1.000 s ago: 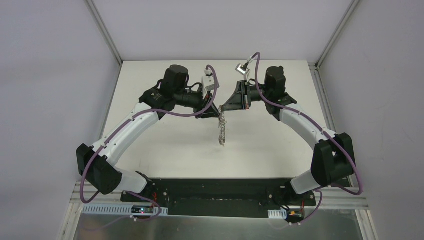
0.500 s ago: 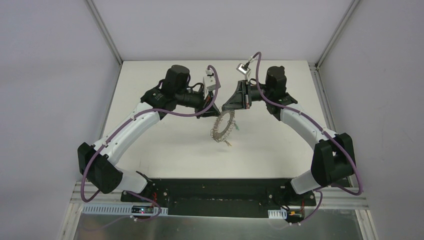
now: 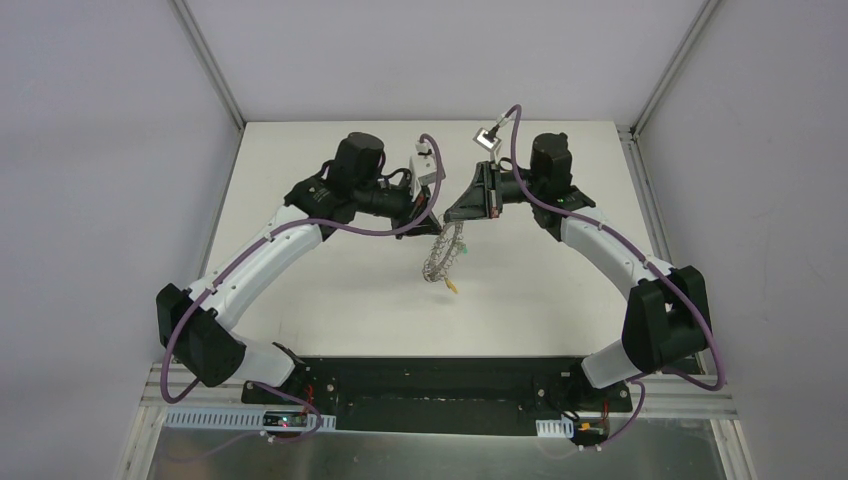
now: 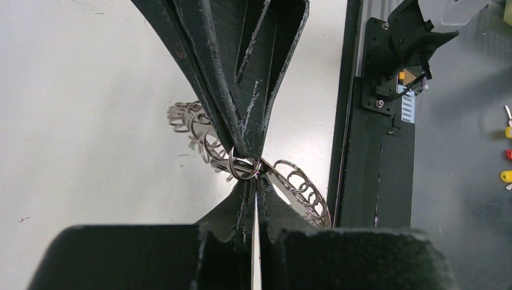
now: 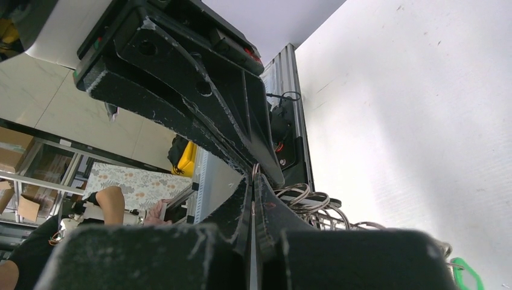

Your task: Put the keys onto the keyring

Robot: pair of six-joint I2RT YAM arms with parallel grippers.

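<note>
The keyring, a grey metal loop fringed with small wire rings, hangs tilted above the table between my two grippers. My left gripper is shut on one small ring at the loop's top. My right gripper is shut on the keyring right beside it, tip to tip. A yellow-orange key dangles from the loop's lowest point. In the right wrist view a green key head shows low at the right, past the rings. No black key shows.
The white table lies under the hanging loop. The black base rail runs along the near edge. Small yellow and red items lie on the dark surface beyond the rail in the left wrist view.
My left gripper has closed onto a ring at the loop's top. The keyring swung from edge-on to face-on and now hangs tilted. The right gripper has kept its place.
</note>
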